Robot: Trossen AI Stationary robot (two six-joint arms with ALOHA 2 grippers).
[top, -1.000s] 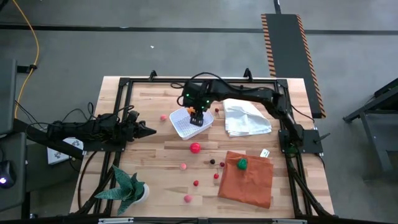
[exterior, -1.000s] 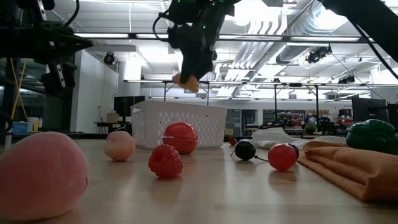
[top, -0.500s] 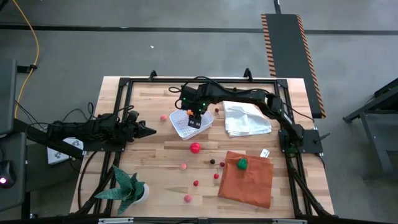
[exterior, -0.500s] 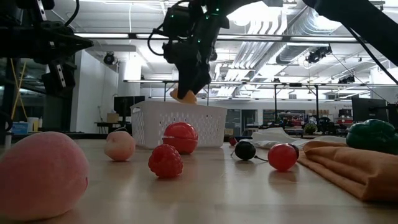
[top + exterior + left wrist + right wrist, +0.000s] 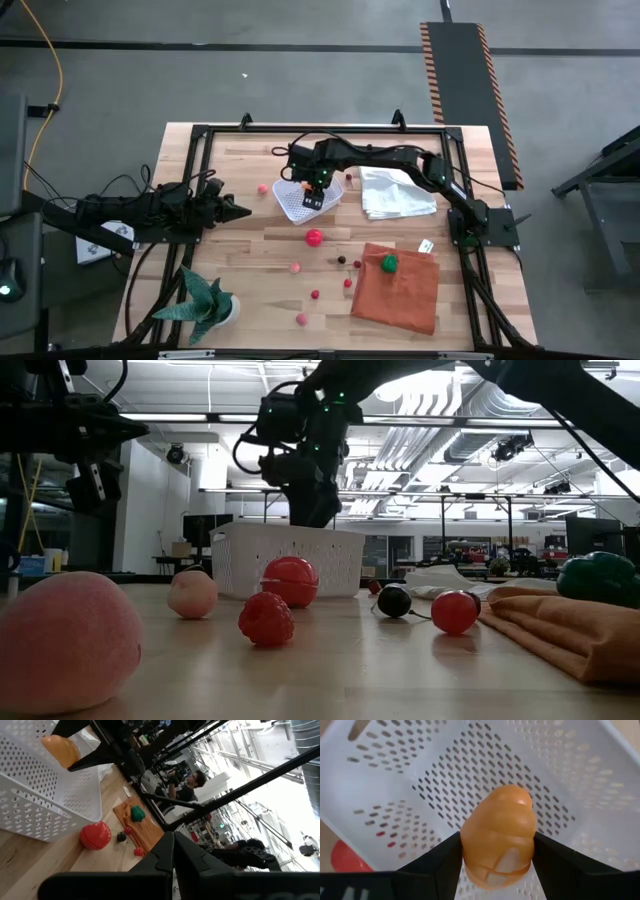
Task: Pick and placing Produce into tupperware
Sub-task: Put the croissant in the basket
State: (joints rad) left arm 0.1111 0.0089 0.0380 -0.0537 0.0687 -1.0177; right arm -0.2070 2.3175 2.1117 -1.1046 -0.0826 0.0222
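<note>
The right hand (image 5: 314, 189) is stretched far out and pointed down, its fingers pinched on something. The left hand (image 5: 240, 210) is kept raised and squeezed tight.

bright overhead lights, near fruit blurred

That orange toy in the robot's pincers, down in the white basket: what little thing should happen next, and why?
Probably the right tool should open and let go. It holds the orange toy between its fingers inside the white perforated tub, close above the tub's floor, so releasing should leave it in there. The left tool waits shut, off to the side.
</note>
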